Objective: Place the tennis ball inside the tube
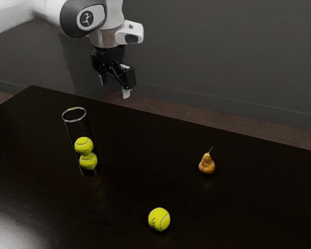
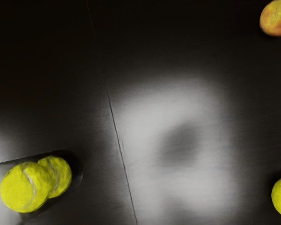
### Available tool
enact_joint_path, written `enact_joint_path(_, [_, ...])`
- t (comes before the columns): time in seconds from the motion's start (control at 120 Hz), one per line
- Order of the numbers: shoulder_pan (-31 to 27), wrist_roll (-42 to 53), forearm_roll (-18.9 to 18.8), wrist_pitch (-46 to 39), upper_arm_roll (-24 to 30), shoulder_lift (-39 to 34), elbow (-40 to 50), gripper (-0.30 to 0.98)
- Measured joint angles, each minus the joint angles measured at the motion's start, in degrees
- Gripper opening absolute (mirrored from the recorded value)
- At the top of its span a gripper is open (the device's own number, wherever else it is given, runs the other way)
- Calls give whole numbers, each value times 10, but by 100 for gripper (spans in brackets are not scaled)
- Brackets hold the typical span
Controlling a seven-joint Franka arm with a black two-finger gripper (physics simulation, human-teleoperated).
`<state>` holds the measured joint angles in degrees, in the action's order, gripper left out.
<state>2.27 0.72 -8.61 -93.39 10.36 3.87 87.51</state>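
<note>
One claw (image 1: 115, 86) hangs above the bench (image 1: 140, 140), its two fingers spread apart with nothing pinched between them. Lower than the claw, on the exterior view's left of it and nearer that camera, one clear tube (image 1: 70, 129) stands upright on the bench. It holds two tennis balls, one stacked slightly askew on the other: an upper ball (image 1: 84, 146) and a lower ball (image 1: 88, 161), with space above them up to the open rim. A third, the loose tennis ball (image 1: 159, 219), lies outside the tube on the bench, below the claw, well apart from it and toward the exterior view's right. That makes three tennis balls in all, two inside and one out. One pear (image 1: 207, 164), its stem pointing up, sits farther toward the exterior view's right of the claw, also lower and well apart from it. The wrist view looks down on one thin seam (image 2: 117, 133) crossing the bench, with a pale patch of light beside it.
</note>
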Motion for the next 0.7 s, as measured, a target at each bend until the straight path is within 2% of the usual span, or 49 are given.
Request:
enact_joint_path(0.1, [-7,5,3,-8,1,3,-1,68])
enact_joint_path(0.192, [-22,11,-14,-19,-6,16,-2,69])
enact_joint_path(0.4, [32,20,-34,-66,-18,66,14,69])
enact_joint_path(0.45, [80,19,-30,-81,-57,80,21,69])
enact_joint_path(0.5, [102,20,-23,-96,-73,98,25,69])
enact_joint_path(0.6, [110,21,2,-124,-78,133,29,69])
enact_joint_path(0.7, [110,21,13,-144,-80,137,41,68])
